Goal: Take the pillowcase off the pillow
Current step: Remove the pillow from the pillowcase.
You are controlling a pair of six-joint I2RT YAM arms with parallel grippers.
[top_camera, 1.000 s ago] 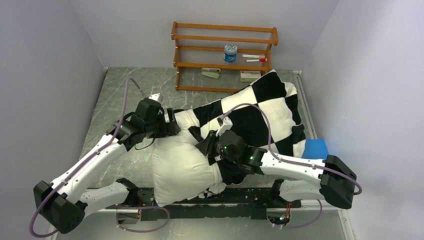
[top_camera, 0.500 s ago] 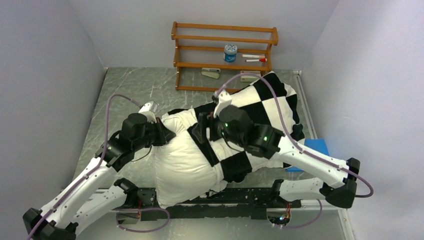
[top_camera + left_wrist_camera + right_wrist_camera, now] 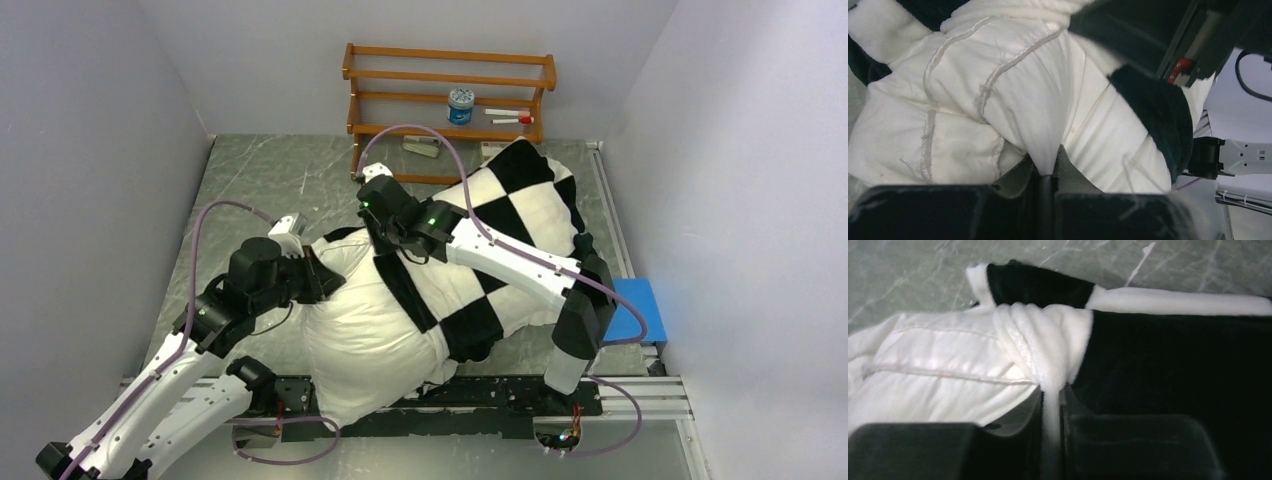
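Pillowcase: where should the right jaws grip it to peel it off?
Grip the pillowcase by its open hem, bunched into a ridge at the pillow's far corner. Come down from above, straddling that ridge; the filled checkered panels give no fold to pinch.

A slatted wooden rack (image 3: pixel 450 55) is stood at the back of a grey marble-look table (image 3: pixel 260 175), right up by the white wall. A small round tin (image 3: pixel 460 106) with a blue label is parked on one of its shelves, and two thin white pens (image 3: pixel 510 116), red at the ends, are laid just beside it on the right. Under the rack a flat whitish box (image 3: pixel 421 147) is left on the table; a second one (image 3: pixel 490 150) nearby is half covered, so little can be made out. A blue pad (image 3: pixel 632 305) is tucked at the table's right edge, and a metal rail (image 3: pixel 640 392) is run along the near edge
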